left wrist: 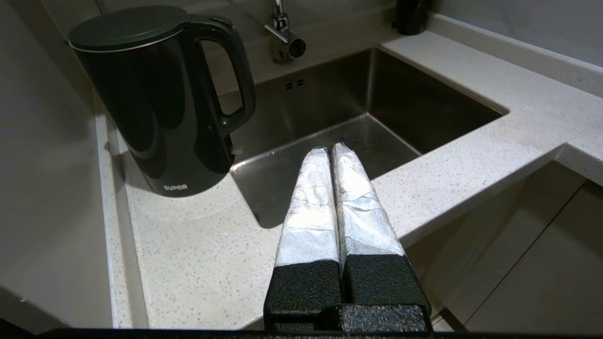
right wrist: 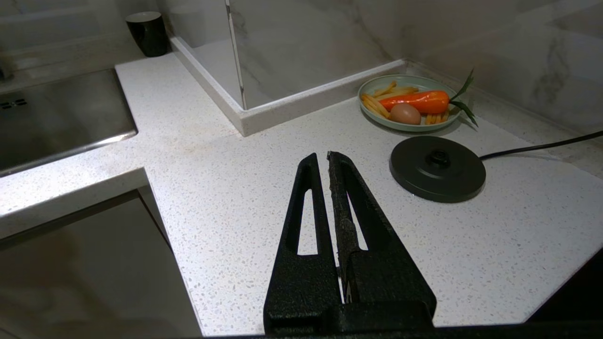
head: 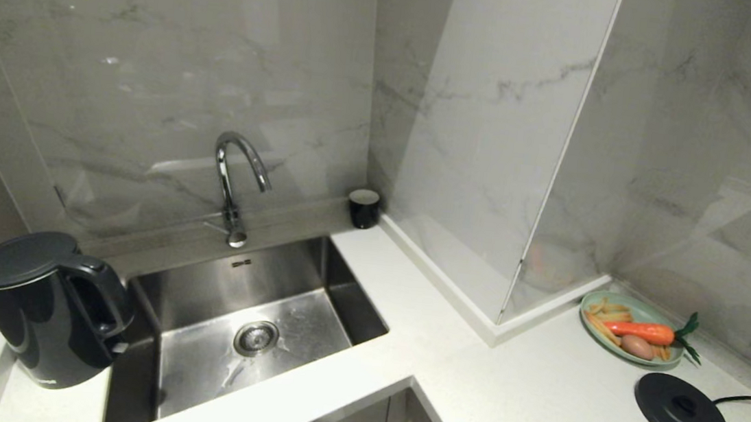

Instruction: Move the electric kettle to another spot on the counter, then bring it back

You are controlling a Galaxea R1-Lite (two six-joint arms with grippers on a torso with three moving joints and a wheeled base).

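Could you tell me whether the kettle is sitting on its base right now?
Off it: the electric kettle stands left of the sink, while the base disc lies bare on the right.

A glossy dark body with a matt lid is shown on the kettle [head: 42, 310] at lower left. The counter [head: 537, 392] is seen as white, finely speckled stone. Brushed steel is seen in the sink [head: 254, 323], polished chrome on the tap [head: 235, 184]. Crinkled silver foil is wrapped round the left gripper [left wrist: 331, 149]; rough black texture is shown on the right gripper [right wrist: 321, 157].

Black electric kettle [head: 42, 310] upright on counter [head: 503, 389], lid closed.
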